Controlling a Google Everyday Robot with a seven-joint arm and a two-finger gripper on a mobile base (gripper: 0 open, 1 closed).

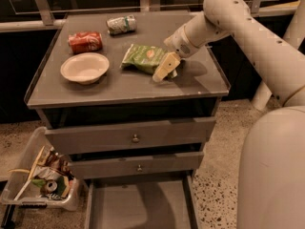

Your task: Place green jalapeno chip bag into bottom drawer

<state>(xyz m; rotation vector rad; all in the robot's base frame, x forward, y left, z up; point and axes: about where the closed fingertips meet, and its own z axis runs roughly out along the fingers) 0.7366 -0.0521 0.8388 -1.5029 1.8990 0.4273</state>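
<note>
The green jalapeno chip bag point(144, 56) lies crinkled on the grey cabinet top point(119, 87), right of centre. My gripper point(164, 68) reaches in from the right and hangs down at the bag's right end, touching or overlapping its edge. The bottom drawer point(138, 206) stands pulled out below the two upper drawers, its flat grey floor bare.
A white bowl point(85, 67) sits left of the bag. A red soda can point(86, 42) and a crushed green-and-white can point(120, 24) lie behind them. A clear bin of trash point(40, 180) stands on the floor left of the drawer. My arm point(252, 37) fills the right side.
</note>
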